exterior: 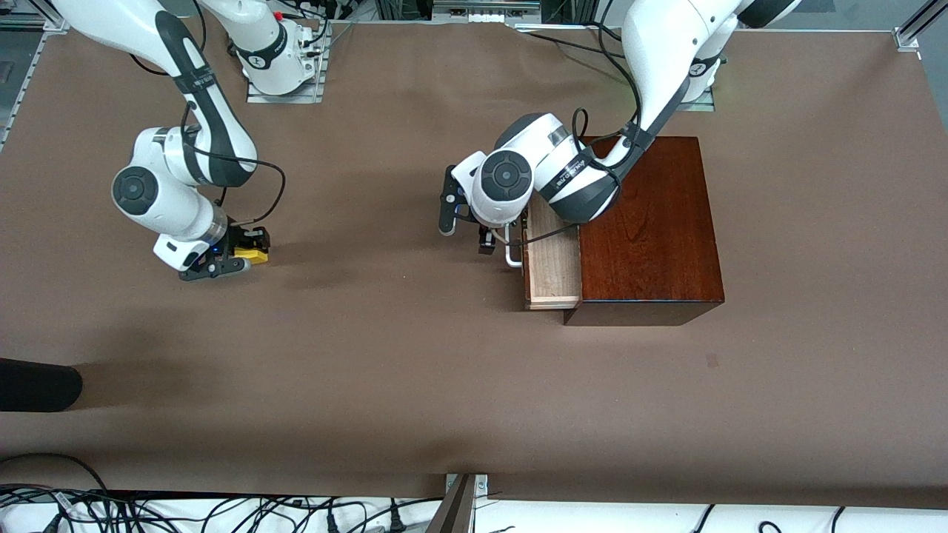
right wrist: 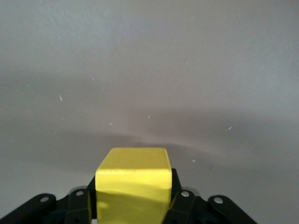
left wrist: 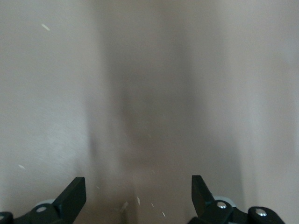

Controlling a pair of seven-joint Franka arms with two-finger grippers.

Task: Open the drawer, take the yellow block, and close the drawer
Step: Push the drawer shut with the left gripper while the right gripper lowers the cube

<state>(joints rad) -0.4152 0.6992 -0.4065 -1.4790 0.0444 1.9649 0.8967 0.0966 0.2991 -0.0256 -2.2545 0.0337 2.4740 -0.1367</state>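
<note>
Brown counter [exterior: 415, 385] fills the frame. At mid-left, the right pincer [exterior: 248, 255] is clamped on the yellow block [exterior: 252, 255]. Right of centre, the left pincer [exterior: 489, 238], fingers apart, hangs by the half-open drawer [exterior: 552, 266].

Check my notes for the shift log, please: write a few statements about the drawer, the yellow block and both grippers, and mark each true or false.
1. The drawer stands partly open. True.
2. The yellow block lies in the drawer. False: the right gripper holds it, toward the right arm's end of the table.
3. The left gripper is open. True.
4. The left gripper is over the top of the wooden box. False: it is by the drawer's white handle.
5. The right gripper is empty. False: it is shut on the block.
</note>
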